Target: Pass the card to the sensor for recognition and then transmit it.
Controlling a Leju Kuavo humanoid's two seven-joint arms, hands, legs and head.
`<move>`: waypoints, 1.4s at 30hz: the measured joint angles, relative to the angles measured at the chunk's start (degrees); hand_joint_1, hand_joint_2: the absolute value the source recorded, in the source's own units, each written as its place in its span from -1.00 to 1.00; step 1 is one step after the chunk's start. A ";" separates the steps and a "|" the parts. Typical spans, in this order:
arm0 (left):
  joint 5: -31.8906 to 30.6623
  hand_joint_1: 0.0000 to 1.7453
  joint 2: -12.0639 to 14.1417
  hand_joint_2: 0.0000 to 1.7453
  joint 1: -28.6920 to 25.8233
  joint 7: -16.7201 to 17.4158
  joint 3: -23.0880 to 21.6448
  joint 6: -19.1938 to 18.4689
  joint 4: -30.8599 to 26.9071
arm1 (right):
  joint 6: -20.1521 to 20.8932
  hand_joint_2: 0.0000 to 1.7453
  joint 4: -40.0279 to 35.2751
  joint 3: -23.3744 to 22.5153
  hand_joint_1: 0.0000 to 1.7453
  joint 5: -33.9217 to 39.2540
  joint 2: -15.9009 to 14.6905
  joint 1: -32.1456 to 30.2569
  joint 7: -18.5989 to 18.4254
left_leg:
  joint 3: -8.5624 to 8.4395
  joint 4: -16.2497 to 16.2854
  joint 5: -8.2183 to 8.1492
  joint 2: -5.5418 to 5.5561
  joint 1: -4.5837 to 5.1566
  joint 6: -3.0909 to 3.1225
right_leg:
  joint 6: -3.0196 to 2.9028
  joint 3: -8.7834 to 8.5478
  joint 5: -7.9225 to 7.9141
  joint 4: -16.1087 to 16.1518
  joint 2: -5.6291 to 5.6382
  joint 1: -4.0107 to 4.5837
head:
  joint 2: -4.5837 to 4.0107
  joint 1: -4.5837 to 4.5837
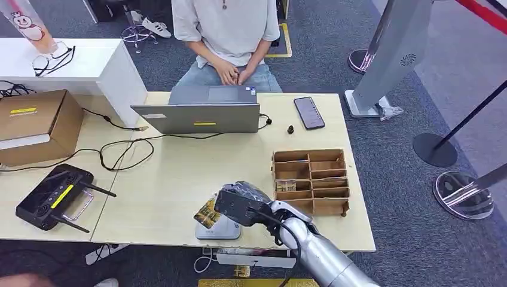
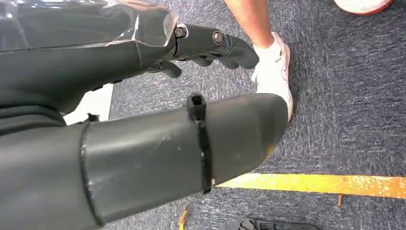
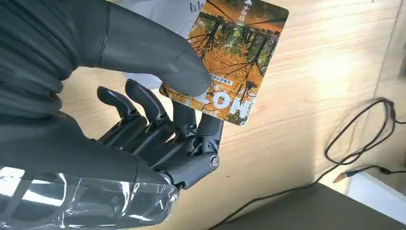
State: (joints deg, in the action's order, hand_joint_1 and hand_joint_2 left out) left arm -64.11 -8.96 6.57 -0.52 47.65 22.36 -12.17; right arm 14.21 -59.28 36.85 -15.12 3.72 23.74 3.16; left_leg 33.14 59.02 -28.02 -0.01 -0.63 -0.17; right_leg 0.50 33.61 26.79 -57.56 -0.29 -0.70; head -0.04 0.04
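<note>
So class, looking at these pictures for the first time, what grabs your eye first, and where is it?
The robot's right hand at the table's near edge, pinching an orange autumn-forest card just above the white sensor. Beyond it, a person sits behind a grey laptop at the far side.

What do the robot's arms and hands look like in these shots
The right arm is a silver metallic tube with a black cable along it. The right hand is dark grey, with a ribbed cover, clear plastic film and dark jointed fingers. The left hand is also grey, with a thick thumb ringed by a black cable tie.
</note>
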 joint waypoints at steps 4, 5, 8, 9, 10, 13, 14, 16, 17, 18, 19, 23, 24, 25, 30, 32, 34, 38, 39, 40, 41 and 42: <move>0.00 -1.00 0.00 -1.00 0.00 0.13 0.00 0.02 0.00 | -1.23 1.00 1.06 0.07 1.00 -1.58 0.11 0.38 -1.48 | 0.00 0.00 0.00 0.00 0.00 0.00 | 0.00 0.00 0.00 0.00 0.00 0.00 | 0.00 0.00; 0.00 -1.00 0.00 -1.00 0.00 0.33 0.00 0.02 0.00 | -1.71 1.00 1.34 0.09 1.00 -2.23 0.15 0.51 -1.91 | 0.00 0.00 0.00 0.00 0.00 0.00 | 0.00 0.00 0.00 0.00 0.00 0.00 | 0.00 0.00; 0.00 -1.00 0.00 -1.00 0.02 0.44 0.00 0.02 0.00 | -3.09 1.00 2.24 0.29 1.00 -3.72 0.33 1.01 -3.20 | 0.00 0.00 0.00 0.00 0.00 0.00 | 0.00 0.00 0.00 0.00 0.00 0.00 | 0.00 0.00; 0.00 -1.00 0.00 -1.00 0.02 0.48 0.00 0.02 0.00 | -3.35 1.00 2.56 0.33 1.00 -4.16 0.42 1.17 -3.51 | 0.00 0.00 0.00 0.00 0.00 0.00 | 0.00 0.00 0.00 0.00 0.00 0.00 | 0.00 0.00; -0.02 -1.00 0.00 -1.00 0.02 0.52 0.00 0.02 0.00 | -3.61 1.00 2.85 0.35 1.00 -4.44 0.46 1.24 -3.84 | 0.00 0.00 0.00 0.00 0.00 0.00 | 0.00 0.00 0.00 0.00 0.00 0.00 | 0.00 0.00; -0.20 -1.00 0.00 -1.00 0.02 0.61 0.00 0.02 0.00 | -4.12 1.00 3.63 0.35 1.00 -4.97 0.66 1.35 -4.21 | 0.00 0.00 0.00 0.00 0.00 0.00 | 0.00 0.00 0.00 0.00 0.00 0.00 | 0.00 0.02; -0.22 -1.00 0.00 -1.00 0.04 0.76 0.00 0.02 0.00 | -4.14 1.00 3.98 0.35 1.00 -5.20 0.79 1.40 -4.34 | 0.00 0.00 0.00 0.00 0.00 0.00 | 0.00 0.00 0.00 0.00 0.00 0.00 | 0.00 0.00; -0.24 -1.00 0.00 -1.00 0.06 0.87 0.00 0.02 0.00 | -4.14 1.00 4.46 0.37 1.00 -5.35 0.94 1.54 -4.43 | 0.00 0.00 0.00 0.00 0.00 0.00 | 0.00 0.00 0.00 0.00 0.00 0.00 | 0.00 0.00; -0.24 -1.00 0.00 -1.00 0.08 0.87 0.00 0.02 0.00 | -4.14 1.00 4.68 0.39 1.00 -5.62 1.05 1.63 -4.47 | 0.00 0.00 0.00 0.00 0.00 0.00 | 0.00 0.00 0.00 0.00 0.00 0.00 | 0.00 0.00; -0.24 -1.00 0.00 -1.00 0.09 0.87 0.00 0.02 0.00 | -4.12 1.00 4.90 0.42 1.00 -5.99 1.09 1.69 -4.49 | 0.00 0.00 0.00 0.00 0.00 0.00 | 0.00 0.00 0.00 0.00 0.00 0.00 | 0.00 0.00; -0.24 -1.00 0.00 -1.00 0.09 0.87 0.00 0.02 0.00 | -4.12 1.00 5.12 0.50 1.00 -6.27 1.11 1.75 -4.49 | 0.00 0.00 0.00 0.00 0.00 0.00 | 0.00 0.00 0.00 0.00 0.00 0.00 | 0.00 0.00; -0.24 -1.00 0.00 -1.00 0.13 0.87 0.00 0.02 0.00 | -4.12 1.00 5.80 1.05 1.00 -6.47 1.29 1.92 -4.58 | 0.00 0.00 0.00 0.00 0.00 0.00 | 0.00 0.00 0.00 0.00 0.00 0.00 | 0.00 0.00; -0.24 -1.00 0.00 -1.00 0.13 0.87 0.00 0.02 0.00 | -4.12 1.00 5.89 1.14 1.00 -6.56 1.33 1.93 -4.67 | 0.00 0.00 0.00 0.00 0.00 0.00 | 0.00 0.00 0.00 0.00 0.00 0.00 | 0.00 0.00; -0.24 -1.00 0.00 -1.00 0.13 0.90 0.00 0.02 0.00 | -4.09 1.00 6.01 1.23 1.00 -7.01 1.38 1.93 -4.69 | 0.00 0.00 0.00 0.00 0.00 0.00 | 0.00 0.00 0.00 0.00 0.00 0.00 | 0.00 0.00; -0.31 -1.00 0.00 -1.00 0.15 0.87 0.00 0.02 0.00 | -4.03 1.00 6.32 1.42 1.00 -7.35 1.42 1.98 -4.99 | 0.00 0.00 0.00 0.00 0.00 0.00 | 0.00 0.00 0.00 0.00 0.00 0.00 | 0.00 0.00; -0.33 -1.00 0.00 -1.00 0.17 0.87 0.00 0.02 0.00 | -4.03 1.00 6.45 1.49 1.00 -7.43 1.42 1.99 -5.04 | 0.00 0.00 0.00 0.00 0.00 0.00 | 0.00 0.00 0.00 0.00 0.00 0.00 | 0.00 0.00; -0.33 -1.00 0.00 -1.00 0.17 0.87 -0.02 0.02 0.00 | -4.03 1.00 6.54 1.62 1.00 -7.46 1.42 1.99 -5.10 | 0.00 0.00 0.00 0.00 0.00 0.00 | 0.00 0.00 0.00 0.00 0.00 0.00 | 0.00 0.00; -0.33 -1.00 0.00 -1.00 0.20 0.87 0.00 0.00 0.00 | -4.05 1.00 6.91 1.79 1.00 -7.81 1.60 1.99 -5.37 | 0.00 0.00 0.00 0.00 0.00 0.00 | 0.00 0.00 0.00 0.00 0.00 0.00 | 0.00 0.00; -0.33 -1.00 0.00 -1.00 0.20 0.87 0.00 -0.02 0.00 | -4.05 1.00 7.02 1.79 1.00 -8.07 1.71 1.99 -5.43 | 0.00 0.00 0.00 0.00 0.00 0.00 | 0.00 0.00 0.00 0.00 0.00 0.00 | 0.00 0.00; -0.33 -1.00 0.02 -1.00 0.21 0.87 0.00 -0.02 0.00 | -4.05 1.00 7.13 1.82 1.00 -8.22 1.75 1.99 -5.52 | 0.00 0.00 0.00 0.00 0.00 0.00 | 0.00 0.00 0.00 0.00 0.00 0.00 | 0.00 0.00; -0.33 -1.00 0.02 -1.00 0.22 0.87 0.00 -0.02 0.00 | -4.07 1.00 7.28 1.86 1.00 -8.33 1.83 2.00 -5.54 | 0.00 0.00 0.00 0.00 0.00 0.00 | 0.00 0.00 0.00 0.00 0.00 0.00 | 0.00 0.00; -0.33 -1.00 0.02 -1.00 0.23 0.87 0.00 -0.02 0.00 | -4.09 1.00 7.44 1.88 1.00 -8.46 1.90 2.01 -5.56 | 0.00 0.00 0.00 0.00 0.00 0.00 | 0.00 0.00 0.00 0.00 0.00 0.00 | 0.00 0.00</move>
State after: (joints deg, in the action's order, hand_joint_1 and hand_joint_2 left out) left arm -64.43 -8.94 6.79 0.35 47.65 22.34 -12.17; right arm 10.12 -51.84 38.73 -23.58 5.62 25.75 -2.40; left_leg 33.14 59.02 -28.02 -0.01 -0.63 -0.17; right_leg 0.50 33.61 26.79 -57.56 -0.29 -0.70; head -0.04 0.04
